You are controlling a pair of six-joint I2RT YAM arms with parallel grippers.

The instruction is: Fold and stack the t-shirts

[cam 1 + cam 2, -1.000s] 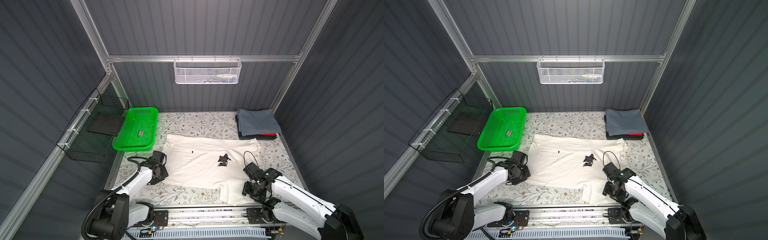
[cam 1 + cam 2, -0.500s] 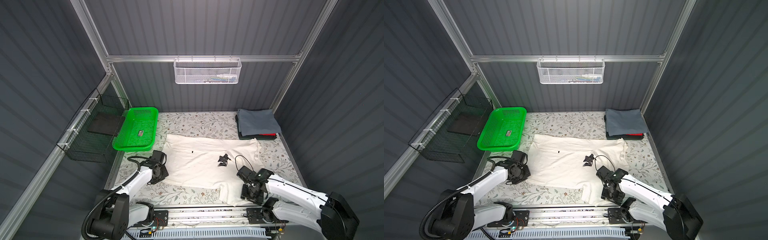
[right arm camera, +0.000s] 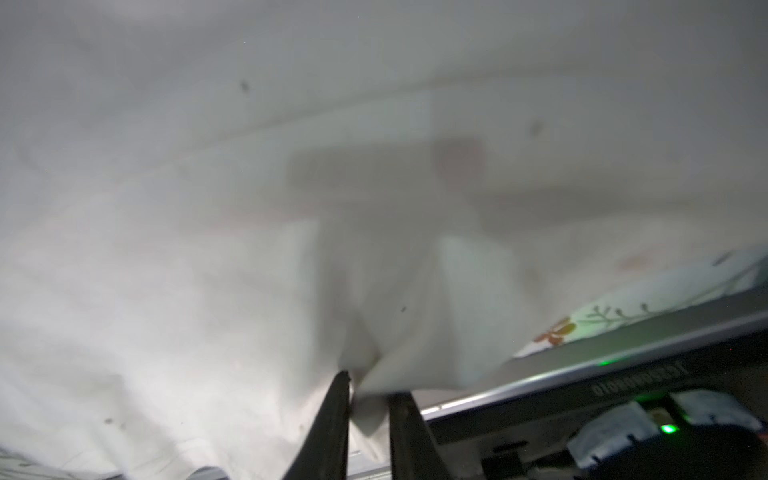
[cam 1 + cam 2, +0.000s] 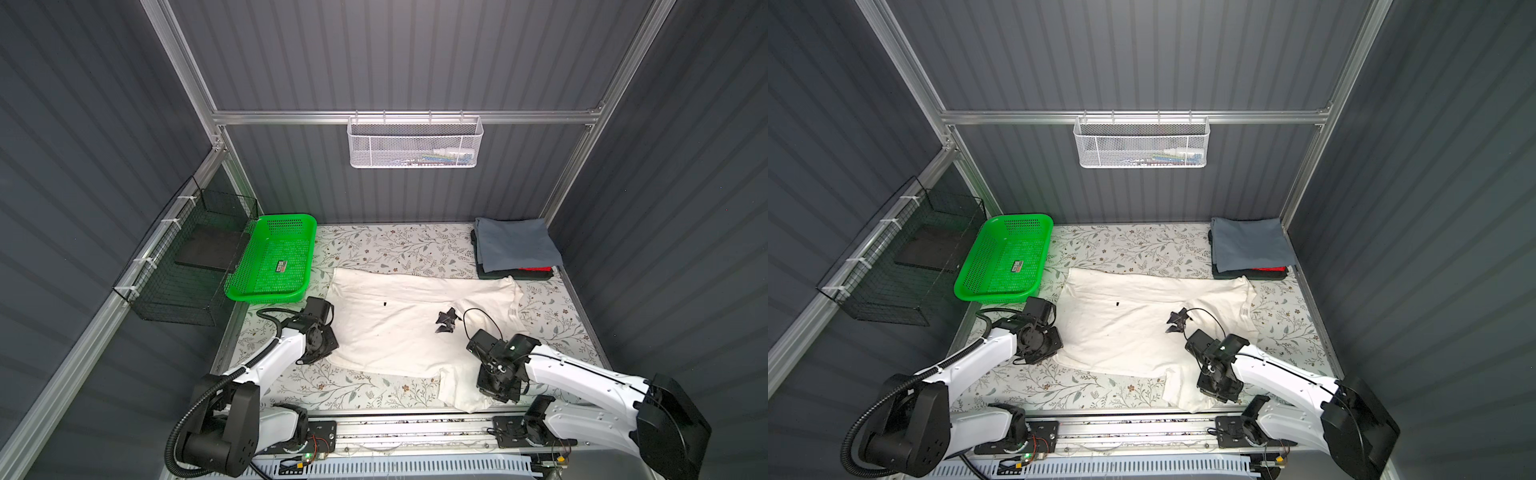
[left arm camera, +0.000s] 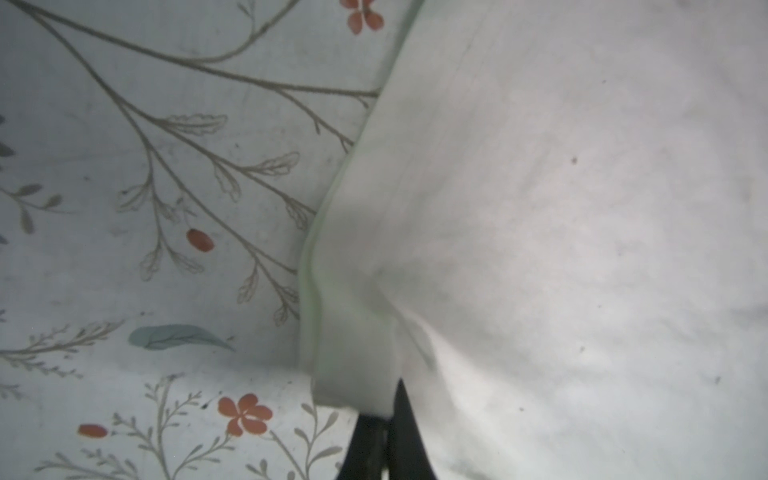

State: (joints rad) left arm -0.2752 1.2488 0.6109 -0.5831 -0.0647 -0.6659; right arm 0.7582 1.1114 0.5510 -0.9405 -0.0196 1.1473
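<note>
Folded tees are sitting in a stack (image 4: 513, 249) at the far right corner, a grey one on top. The white tee (image 4: 395, 328) is lying spread out mid-table, so its folding and stacking seem to be what is left. The left gripper (image 5: 384, 419) is pinching its hem, and the right gripper (image 3: 368, 399) is closing on its near sleeve. A floral cover (image 4: 374, 245) is lining the table, with a green basket (image 4: 274, 262) at far left and grey ribbed walls around.

I get sharp, evenly lit top views; wrist views are soft, the right one dim, tee (image 3: 208, 249) smeared, perhaps from motion.
</note>
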